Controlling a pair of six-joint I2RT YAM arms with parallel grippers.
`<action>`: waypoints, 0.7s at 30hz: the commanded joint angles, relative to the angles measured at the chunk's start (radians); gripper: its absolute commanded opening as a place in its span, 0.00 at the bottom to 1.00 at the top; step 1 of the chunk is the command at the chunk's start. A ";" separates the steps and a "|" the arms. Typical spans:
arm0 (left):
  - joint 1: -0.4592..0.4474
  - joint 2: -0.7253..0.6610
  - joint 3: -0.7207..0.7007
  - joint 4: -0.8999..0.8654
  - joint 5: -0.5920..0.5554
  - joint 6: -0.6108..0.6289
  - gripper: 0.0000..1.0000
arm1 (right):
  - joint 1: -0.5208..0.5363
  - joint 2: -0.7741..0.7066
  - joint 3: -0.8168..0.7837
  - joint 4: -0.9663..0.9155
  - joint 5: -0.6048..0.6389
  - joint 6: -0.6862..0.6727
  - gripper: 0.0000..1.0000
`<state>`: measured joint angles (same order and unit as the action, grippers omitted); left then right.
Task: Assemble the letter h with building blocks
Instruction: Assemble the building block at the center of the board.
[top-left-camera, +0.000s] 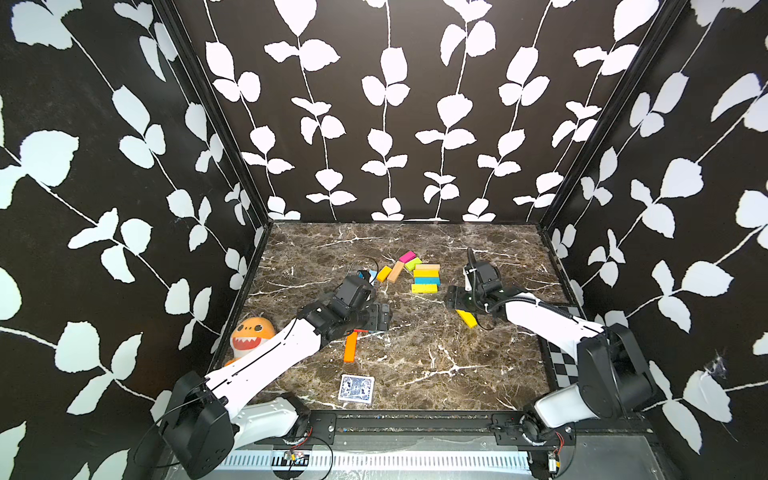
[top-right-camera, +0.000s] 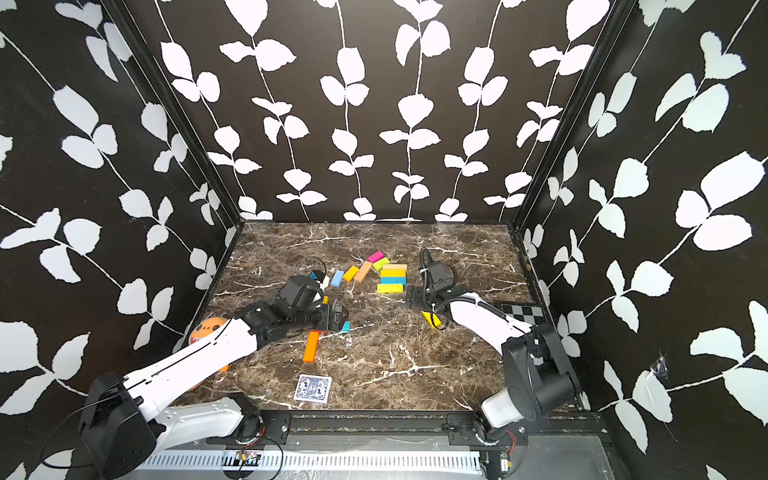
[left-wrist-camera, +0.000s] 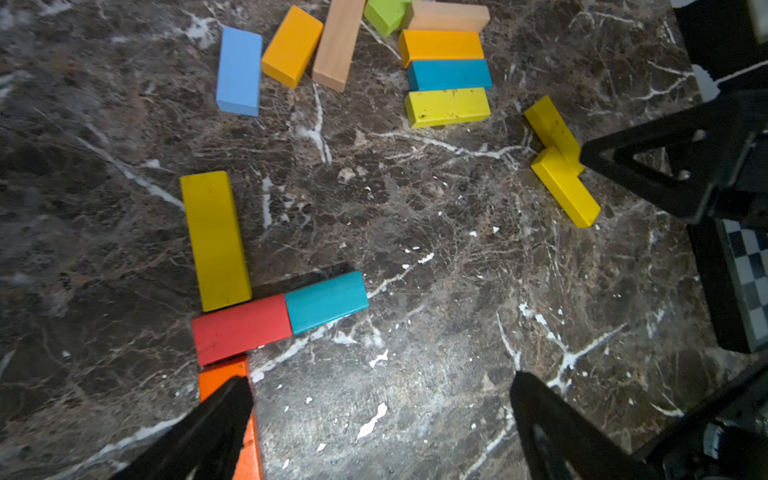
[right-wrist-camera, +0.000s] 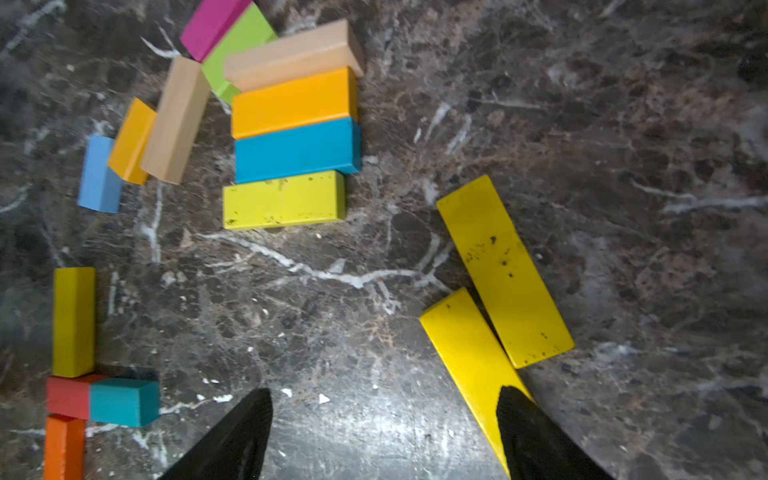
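1. Blocks: spare pile is lying flat on table, well beyond both grippers' tips.
2. Started shape is sitting just ahead of L fingers: red block + teal block are lying end to end, mustard block is butting red's far side, orange block its near side.
3. L gripper is hovering w/ jaws spread wide, nothing between; one finger is overlapping orange block's end in wrist view, other is over bare marble.
4. R gripper is hanging w/ jaws spread apart too, bare table between tips.
5. Two yellow blocks are lying side by side, staggered; nearer one is running under one R finger, contact unclear; farther one is just past that tip.
6. Deck is lying behind L fingers, toward arm base; plush is sitting beside L forearm.
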<state>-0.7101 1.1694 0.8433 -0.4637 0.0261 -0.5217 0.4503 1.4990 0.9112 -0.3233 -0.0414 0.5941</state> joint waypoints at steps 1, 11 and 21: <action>0.003 -0.016 -0.031 0.045 0.075 0.021 0.99 | -0.001 0.006 0.000 -0.085 0.040 -0.023 0.85; 0.003 -0.015 -0.070 0.055 0.117 0.041 0.99 | -0.002 0.093 0.038 -0.146 0.095 -0.098 0.85; 0.003 -0.030 -0.090 0.059 0.126 0.046 0.99 | -0.001 0.218 0.097 -0.173 0.125 -0.159 0.80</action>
<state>-0.7101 1.1625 0.7635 -0.4122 0.1421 -0.4950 0.4503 1.6897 0.9764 -0.4644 0.0685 0.4694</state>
